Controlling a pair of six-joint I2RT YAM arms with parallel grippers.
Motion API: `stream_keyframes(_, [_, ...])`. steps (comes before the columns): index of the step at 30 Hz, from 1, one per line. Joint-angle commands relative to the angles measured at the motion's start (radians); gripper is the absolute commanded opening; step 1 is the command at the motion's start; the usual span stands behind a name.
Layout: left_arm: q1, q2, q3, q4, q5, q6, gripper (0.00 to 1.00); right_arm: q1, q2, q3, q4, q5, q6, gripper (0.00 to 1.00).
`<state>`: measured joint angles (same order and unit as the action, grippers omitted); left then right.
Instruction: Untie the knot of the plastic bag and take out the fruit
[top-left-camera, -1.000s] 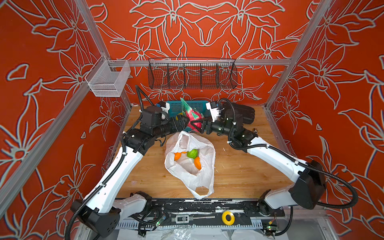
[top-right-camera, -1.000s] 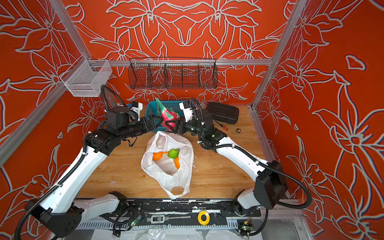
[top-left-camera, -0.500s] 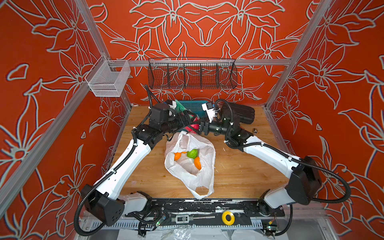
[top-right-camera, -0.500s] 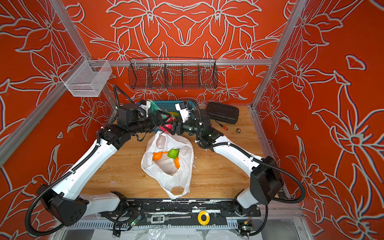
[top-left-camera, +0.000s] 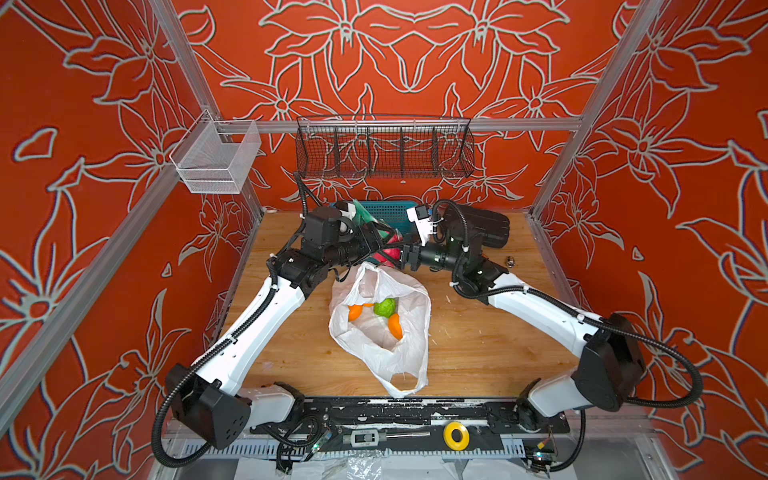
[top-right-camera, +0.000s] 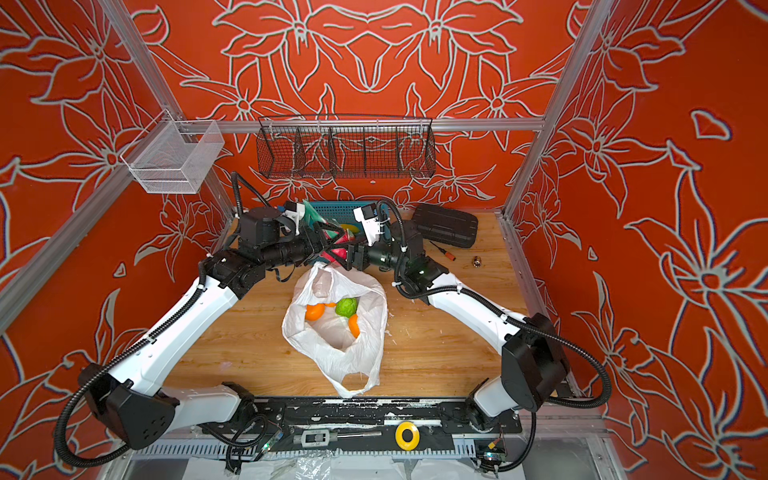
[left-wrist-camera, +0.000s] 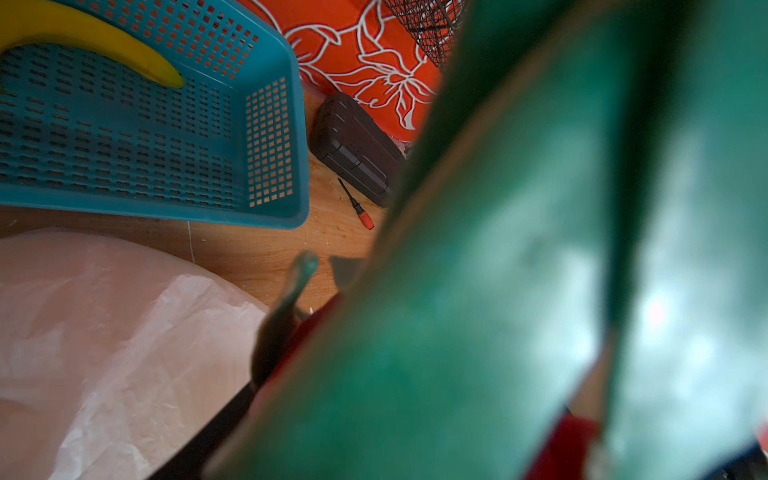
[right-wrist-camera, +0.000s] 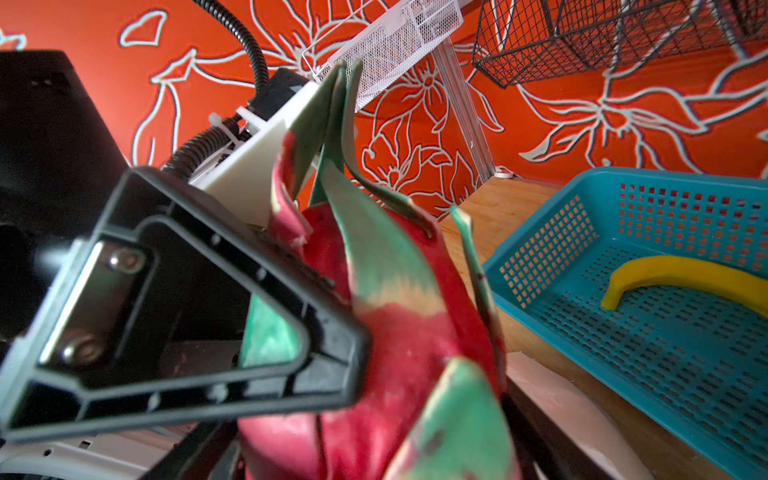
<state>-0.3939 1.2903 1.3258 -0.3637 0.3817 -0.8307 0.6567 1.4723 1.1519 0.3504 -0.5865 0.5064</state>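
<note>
The plastic bag (top-left-camera: 399, 357) lies open on the wooden table (top-left-camera: 478, 353), oranges (top-left-camera: 354, 312) and a green fruit (top-left-camera: 384, 307) inside. Past it the left gripper (top-left-camera: 376, 243) and right gripper (top-left-camera: 402, 254) straddle the dragon fruit (right-wrist-camera: 395, 332) in mid-air; which one grips, I cannot tell. Behind: teal basket (top-left-camera: 390, 206), flowered orange wall (top-left-camera: 415, 62).

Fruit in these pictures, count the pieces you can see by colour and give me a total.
Orange: 2 oranges, in the plastic bag
Green: 1 green fruit, in the bag
Red-pink: 1 dragon fruit
Yellow: 1 banana, in the teal basket
Total: 5
</note>
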Motion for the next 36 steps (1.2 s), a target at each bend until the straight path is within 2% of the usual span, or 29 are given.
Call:
stream_keyframes(1, [0.013, -0.015, 0.015, 0.008, -0.013, 0.013, 0.61, 0.014, -0.098, -0.033, 0.098, 0.051, -0.005, 0.97])
stream_keyframes(8, [0.104, 0.003, 0.016, 0.051, -0.042, -0.013, 0.61, 0.013, -0.225, -0.098, 0.034, 0.153, -0.019, 0.97])
stream_keyframes(16, [0.218, 0.099, -0.035, 0.195, -0.068, -0.17, 0.6, 0.012, -0.34, -0.166, -0.058, 0.214, 0.01, 0.97])
stream_keyframes(22, [0.238, 0.209, -0.034, 0.26, -0.095, -0.255, 0.58, 0.013, -0.367, -0.168, -0.198, 0.266, 0.021, 0.97])
stream_keyframes(30, [0.242, 0.382, 0.003, 0.284, -0.114, -0.335, 0.52, 0.012, -0.406, -0.185, -0.25, 0.278, 0.031, 0.97])
stream_keyframes(32, [0.242, 0.437, 0.033, 0.277, -0.114, -0.325, 0.51, 0.012, -0.416, -0.187, -0.262, 0.284, 0.023, 0.97])
stream_keyframes(36, [0.242, 0.554, 0.17, 0.144, -0.114, -0.234, 0.51, 0.012, -0.43, -0.186, -0.293, 0.287, 0.005, 0.97])
